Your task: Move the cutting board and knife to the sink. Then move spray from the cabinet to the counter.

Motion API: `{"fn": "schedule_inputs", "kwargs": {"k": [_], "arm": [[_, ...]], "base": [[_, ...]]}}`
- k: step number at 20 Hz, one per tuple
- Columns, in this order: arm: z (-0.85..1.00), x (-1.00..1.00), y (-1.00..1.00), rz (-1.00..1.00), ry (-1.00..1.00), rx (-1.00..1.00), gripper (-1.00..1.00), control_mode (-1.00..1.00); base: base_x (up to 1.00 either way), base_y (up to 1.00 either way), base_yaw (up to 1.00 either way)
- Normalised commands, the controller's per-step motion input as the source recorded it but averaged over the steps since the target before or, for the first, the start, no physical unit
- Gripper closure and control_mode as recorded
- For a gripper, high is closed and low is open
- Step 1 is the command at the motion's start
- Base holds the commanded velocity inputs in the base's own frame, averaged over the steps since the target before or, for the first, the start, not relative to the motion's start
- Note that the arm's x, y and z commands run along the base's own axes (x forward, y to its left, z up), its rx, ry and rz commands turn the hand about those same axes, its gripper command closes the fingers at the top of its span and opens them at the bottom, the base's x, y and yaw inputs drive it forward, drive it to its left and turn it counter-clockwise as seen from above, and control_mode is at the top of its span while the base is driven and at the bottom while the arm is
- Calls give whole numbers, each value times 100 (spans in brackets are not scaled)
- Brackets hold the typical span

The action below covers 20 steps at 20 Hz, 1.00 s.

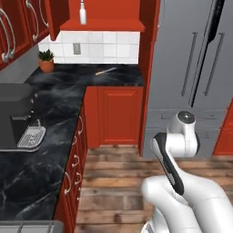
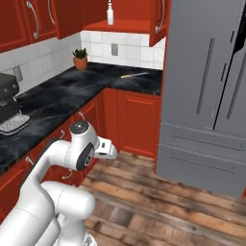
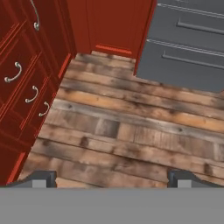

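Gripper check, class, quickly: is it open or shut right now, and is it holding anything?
Gripper: open, the jaws spread wide and holding nothing, pointing down at the wooden floor.

No text, label, brand, number or sign can be read anywhere in these views. The spray bottle on the cabinet shelf, far ahead of the hand, shows a plain white body, and the grey refrigerator doors carry no lettering.
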Motion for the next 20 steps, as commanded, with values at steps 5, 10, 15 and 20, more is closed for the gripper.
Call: {"fn": "schedule_inputs", "kwargs": {"k": [5,10,15,20], "arm": [[0,0,0,0,0,0,-100,100],[0,0,0,0,0,0,-100,100],[0,0,0,0,0,0,-100,100],[0,0,0,0,0,0,-100,100]], "base": [[85,33,-21],[84,35,-18],[80,44,-7],[85,38,-5]]}}
